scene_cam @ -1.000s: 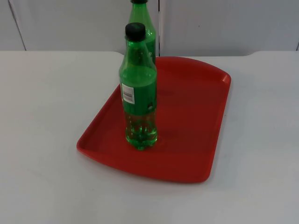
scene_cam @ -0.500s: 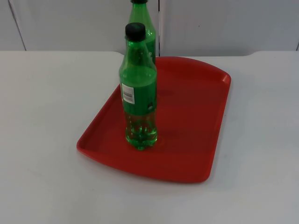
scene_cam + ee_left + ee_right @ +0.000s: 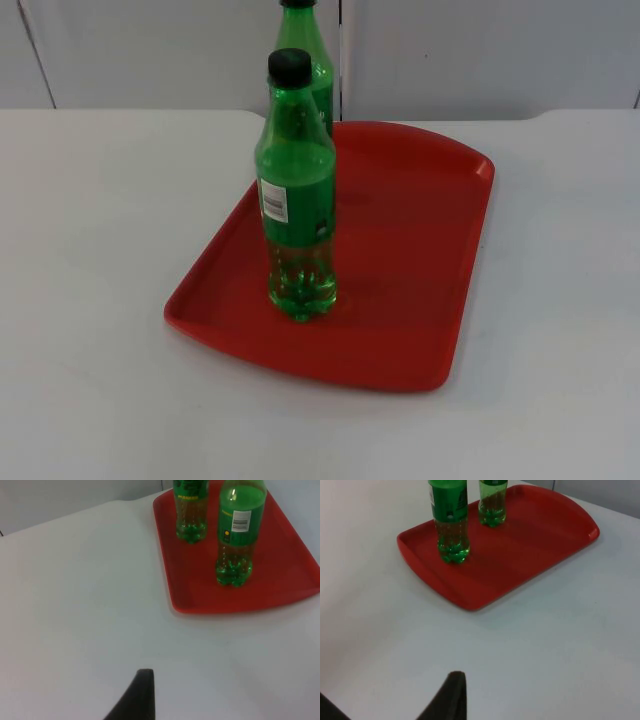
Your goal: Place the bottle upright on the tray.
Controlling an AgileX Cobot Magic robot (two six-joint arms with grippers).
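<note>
Looking down at a red tray [image 3: 420,250] lying flat on the white table [image 3: 90,250], with its far edge close to the grey partition wall [image 3: 480,50]. Got the green bottle [image 3: 297,190] standing upright on the tray already, black cap on, white barcode label on its side. Parked it toward the tray's left rim, nearer the near edge than the far one, base fully inside the rim. Can also make out some clear greenish liquid low in it. Then a second green bottle [image 3: 310,60] further back about midway along the tray's left side, upright too. Looks lined up right behind the first from the top view, but going by both wrist views, near it and not touching. Found the left gripper [image 3: 142,695] hanging over the table off the tray's left side, well apart from the tray and from both bottles. Honestly can't tell whether it's spread or closed. Similar deal with the right gripper [image 3: 452,695]: over the table off the tray's near right side, well apart from the tray and the bottles, and this one's spread open. Just waiting there, both arms, touching neither the tray nor the bottles.
</note>
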